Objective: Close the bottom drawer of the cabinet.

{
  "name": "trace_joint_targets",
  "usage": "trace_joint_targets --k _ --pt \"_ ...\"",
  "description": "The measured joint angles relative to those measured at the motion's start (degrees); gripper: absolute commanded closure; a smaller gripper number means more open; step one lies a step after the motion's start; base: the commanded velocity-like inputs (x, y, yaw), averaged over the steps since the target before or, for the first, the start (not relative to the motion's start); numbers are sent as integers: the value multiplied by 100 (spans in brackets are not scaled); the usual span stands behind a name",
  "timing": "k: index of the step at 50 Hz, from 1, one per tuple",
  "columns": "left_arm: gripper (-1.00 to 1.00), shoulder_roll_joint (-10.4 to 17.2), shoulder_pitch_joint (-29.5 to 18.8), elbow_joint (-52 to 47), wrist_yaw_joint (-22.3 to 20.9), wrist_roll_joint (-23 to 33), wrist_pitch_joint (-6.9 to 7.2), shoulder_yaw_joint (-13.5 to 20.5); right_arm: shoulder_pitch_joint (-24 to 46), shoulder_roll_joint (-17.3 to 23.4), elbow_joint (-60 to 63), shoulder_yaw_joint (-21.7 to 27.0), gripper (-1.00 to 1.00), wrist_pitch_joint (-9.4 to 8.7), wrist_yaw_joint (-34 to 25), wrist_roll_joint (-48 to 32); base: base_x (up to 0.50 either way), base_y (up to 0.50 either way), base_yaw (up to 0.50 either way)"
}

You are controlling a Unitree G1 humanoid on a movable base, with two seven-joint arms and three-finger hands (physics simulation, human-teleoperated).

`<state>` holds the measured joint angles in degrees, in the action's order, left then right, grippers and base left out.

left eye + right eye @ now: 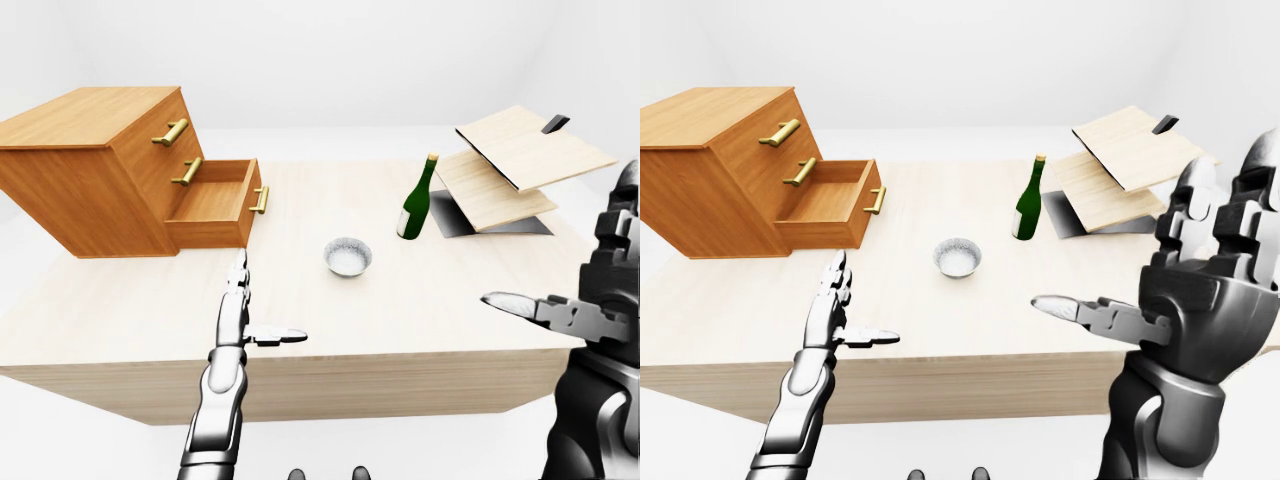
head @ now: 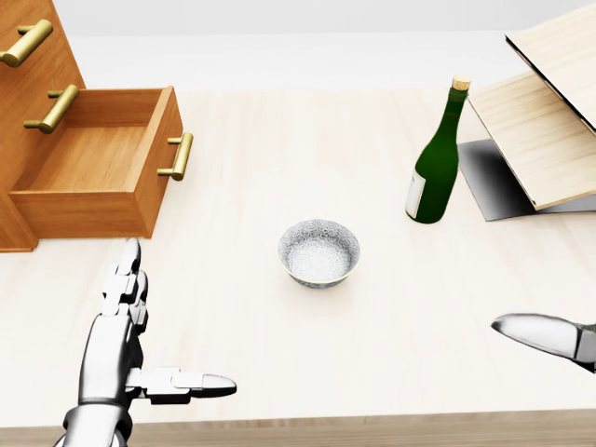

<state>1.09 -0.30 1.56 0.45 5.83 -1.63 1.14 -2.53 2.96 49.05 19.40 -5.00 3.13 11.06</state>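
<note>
The bottom drawer (image 2: pixel 93 172) stands pulled out of the cabinet (image 1: pixel 90 170) at the table's (image 2: pixel 279 372) far left, with both the left hand (image 2: pixel 126 321) and right hand (image 1: pixel 1200 290) released, fingers spread, the left nearest to push it shut.

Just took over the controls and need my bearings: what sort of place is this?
Probably a simulated tabletop test scene, not a real room: blank white surroundings, a light wooden table, and props on it, namely a small cabinet with its bottom drawer open, a green bottle and a bowl.
</note>
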Motion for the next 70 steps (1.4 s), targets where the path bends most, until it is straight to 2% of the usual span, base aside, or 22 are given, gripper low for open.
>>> trace_joint_targets --k 9,20,70 --pt "-100 6 6 -8 -9 19 0 0 76 73 1097 524 -100 0 114 357 0 0 0" --pt "-100 14 0 -57 -30 65 26 -2 128 113 1095 810 -100 0 206 625 0 0 0" --pt "-100 15 -18 -50 -46 118 25 -3 158 142 1094 854 -100 0 226 791 24 0 0"
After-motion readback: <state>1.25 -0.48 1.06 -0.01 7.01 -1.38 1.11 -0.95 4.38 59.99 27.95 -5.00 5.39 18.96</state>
